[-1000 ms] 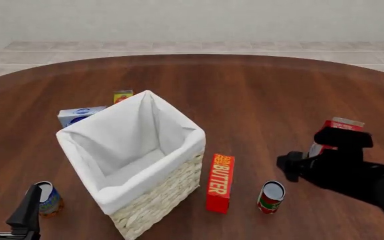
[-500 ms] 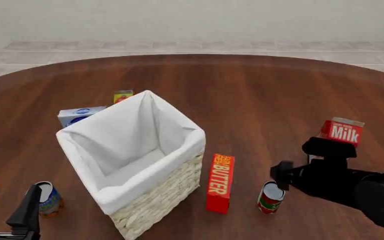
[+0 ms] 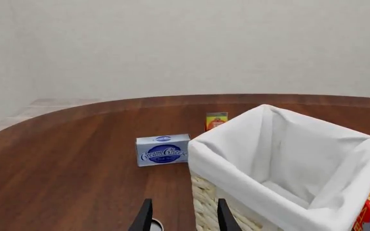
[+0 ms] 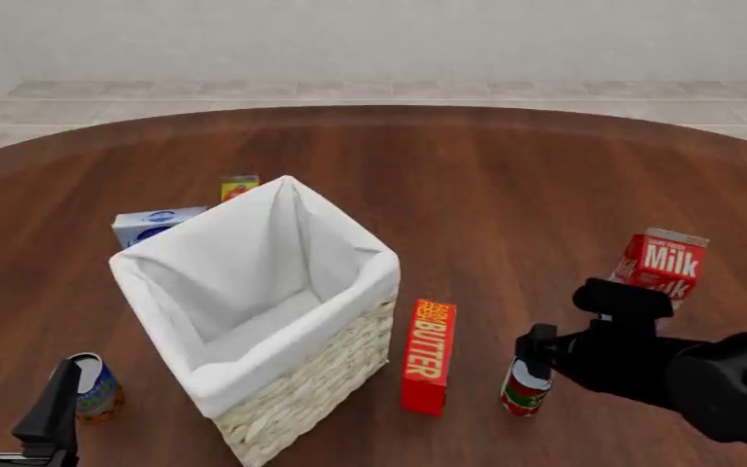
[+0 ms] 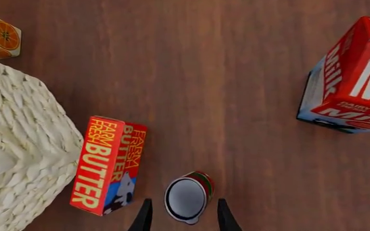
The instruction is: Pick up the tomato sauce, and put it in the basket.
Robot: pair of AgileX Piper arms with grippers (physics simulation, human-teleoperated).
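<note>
The tomato sauce (image 4: 523, 391) is a small red can with a green band, standing upright right of the butter box. In the right wrist view its silver top (image 5: 187, 197) lies between the two fingers. My right gripper (image 4: 535, 354) hangs open just above the can, with one finger on each side and a gap to it. The basket (image 4: 306, 334) stands at centre left, pale wicker with a white liner, and nothing shows inside it. My left gripper (image 4: 13, 397) rests open at the near left edge, holding nothing.
A red butter box (image 4: 428, 355) stands between basket and can. A milk carton (image 4: 663, 261) is behind the right arm. A blue and orange can (image 4: 92, 387) sits by the left gripper. A cream cheese box (image 4: 156, 225) and juice box (image 4: 238, 187) lie behind the basket.
My right gripper has moved left and down from in front of the milk carton to just over the tomato sauce. The left arm has stayed still.
</note>
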